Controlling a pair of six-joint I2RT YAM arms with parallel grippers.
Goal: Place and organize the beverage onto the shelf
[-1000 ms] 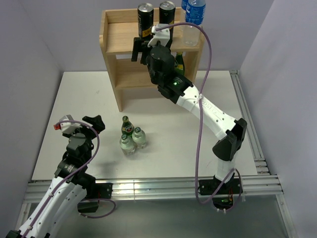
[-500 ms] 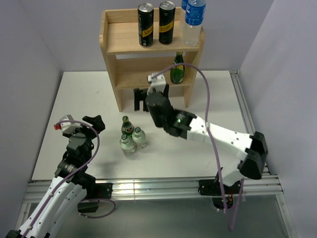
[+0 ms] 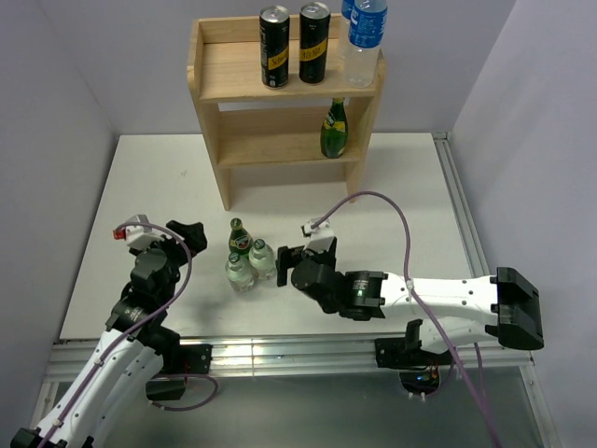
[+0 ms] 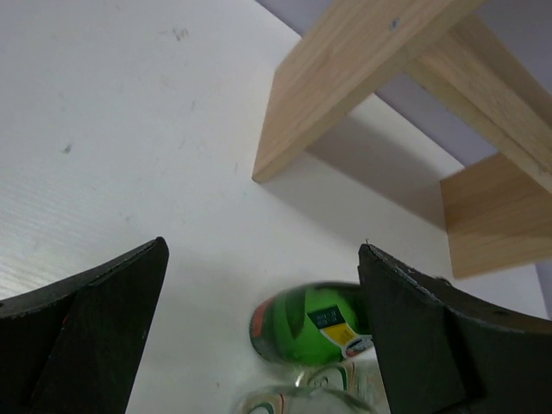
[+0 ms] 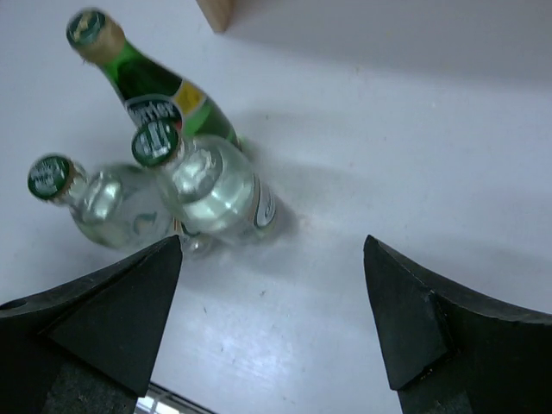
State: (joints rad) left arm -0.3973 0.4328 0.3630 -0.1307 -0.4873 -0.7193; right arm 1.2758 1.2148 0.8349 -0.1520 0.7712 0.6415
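Note:
The pale wooden shelf carries two black cans and blue-capped water bottles on its upper board, and a green bottle on its lower board. On the table stand another green bottle and two clear bottles, bunched together. My right gripper is open and empty, low over the table just right of this bunch. Left of the bunch, my left gripper is open and empty, facing the green bottle.
The shelf's left side panel meets the table beyond the bottles. A metal rail runs along the table's right edge and another along the front. Purple cables loop off both arms. Grey walls close in the sides.
My right arm has left the shelf and swung down to the table beside the bottle bunch, empty. The green bottle stays on the lower board. My left gripper has edged slightly toward the bunch.

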